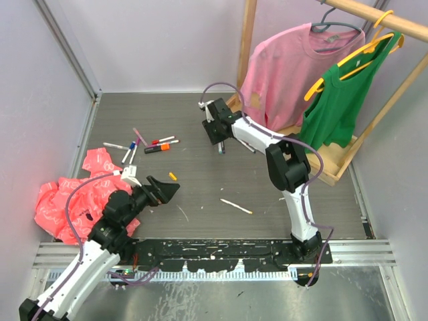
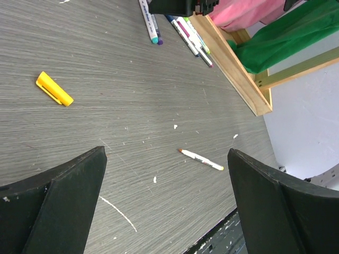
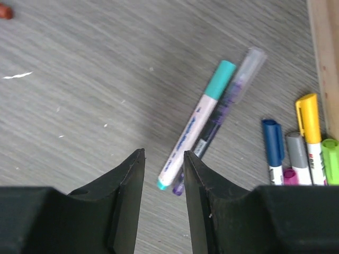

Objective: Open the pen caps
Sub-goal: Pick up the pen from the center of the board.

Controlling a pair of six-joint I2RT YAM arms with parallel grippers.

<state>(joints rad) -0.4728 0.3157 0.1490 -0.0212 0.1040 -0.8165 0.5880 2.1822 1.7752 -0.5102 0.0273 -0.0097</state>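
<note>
The left gripper (image 2: 167,153) hangs low over the grey table (image 1: 200,180) with its jaws spread wide and nothing in them. One loose yellow pen cap (image 2: 54,89) lies on the table just beyond it, ahead of the left finger and apart from both fingers. One uncapped white pen (image 2: 201,159) lies alone a little to the right of the gripper, its reddish tip bare. To the left of that arm sits a crumpled red plastic bag (image 1: 67,197). Farther back on the left, a loose scatter of pens (image 1: 134,144) lies near one thicker orange-black marker (image 1: 155,148); they are too small to count firmly, roughly six slim ones. At the far side the right gripper (image 3: 164,159) points down at the table, its jaws a narrow gap apart and clamped on nothing. The tail ends of two pens lie in that gap without touching either finger: a teal-capped pen (image 3: 198,121) and, touching it, a purple pen with a clear cap (image 3: 233,92). Just right of them five more capped pens lie side by side, with blue (image 3: 273,135), grey (image 3: 296,145), yellow (image 3: 308,114), green (image 3: 329,153) and pink (image 3: 289,174) showing, against the base of a wooden clothes rack (image 1: 334,170). On it hang one pink sweatshirt (image 1: 287,67) and one green tank top (image 1: 341,100).
</note>
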